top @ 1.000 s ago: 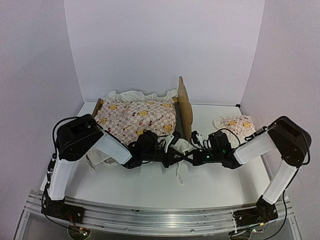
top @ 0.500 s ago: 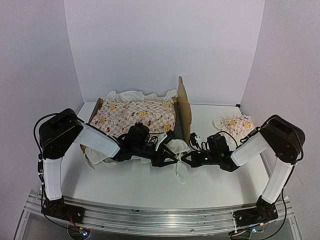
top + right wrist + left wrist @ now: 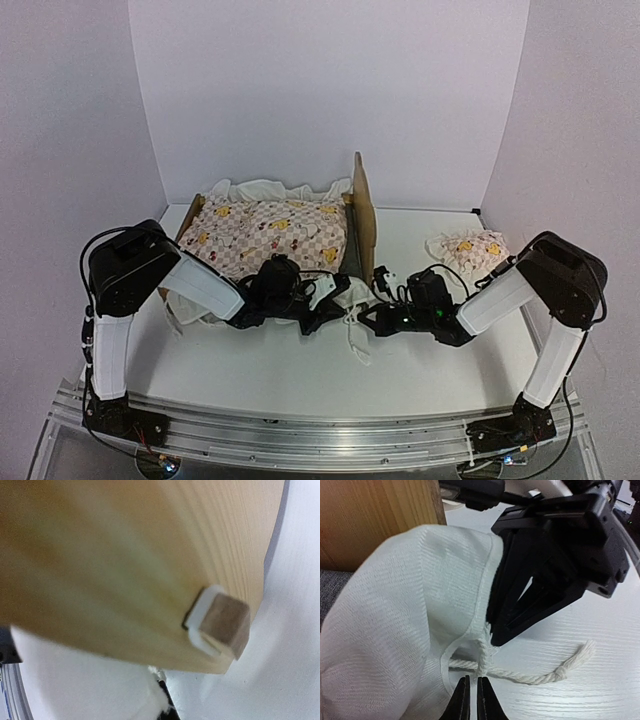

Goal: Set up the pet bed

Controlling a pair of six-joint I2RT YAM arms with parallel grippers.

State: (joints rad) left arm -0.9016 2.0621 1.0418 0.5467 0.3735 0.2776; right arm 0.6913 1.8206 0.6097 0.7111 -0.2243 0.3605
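**Left wrist view: both grippers at the quilt's corner, bed just behind**

We see the bed (image 3: 362,215) at the back left of the bench (image 3: 280,375). Its headboard stands upright at the right end, the quilt (image 3: 270,232) is spread over it, and the pillow (image 3: 468,247) lies well apart to the right. Both arms meet at the bed's near right corner. Our left gripper (image 3: 470,700) is closed to a thin slit on the cord (image 3: 530,677), near where it leaves the white ruffle (image 3: 410,605). Our right gripper (image 3: 496,630) is shut with its tips against the ruffle's hem; we cannot tell whether any cloth is pinched between them.

We judge the bed stiff and light. It is bare wood, and the one foot (image 3: 225,622) we can see has a white pad, so it will likely slide or tip if the cloth is pulled hard. Its smooth faces offer little to narrow fingers, so we would take it by the headboard's edge or a side rail. The quilt is limp and the cord thin, and both will slip unless gripped close to the seam.
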